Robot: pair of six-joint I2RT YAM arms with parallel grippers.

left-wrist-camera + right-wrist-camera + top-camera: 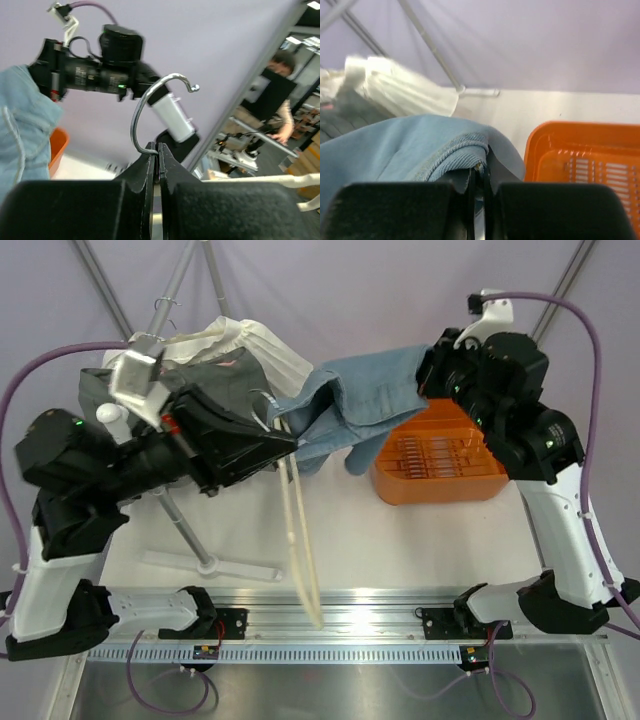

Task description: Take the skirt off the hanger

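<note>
Nearest, a cream bar (pixel 300 540) slants down to the metal rail (pixel 380 618) by the arm bases. It belongs to the hanger. Its low end could catch on the rail when the arms move apart.

Further in, the left gripper (pixel 285 445) is clenched on the thin wire hook (pixel 137 120) of the hanger, and the wire rises straight out of the pinched jaws. That is a small hold. A hard sideways pull from the cloth could twist the hook round or drag it out.

The skirt (pixel 360 400), blue denim, hangs in the air between the two arms, bunched against the left gripper at one end. At the other end the right gripper (pixel 432 375) grasps it, with a folded seam nipped between the jaws. Only an edge of cloth looks to be held, so it may slip if the skirt snags on the hanger. If it drops, it could land beside the orange basket (pixel 440 480) below rather than in it.

Farthest left, a stand (pixel 190 530) carries white and grey garments (pixel 240 350) close to the left arm, so a swing could tangle there.

No brand or label can be read. The small print on the right arm's body, seen from the left wrist, is too fine.
</note>
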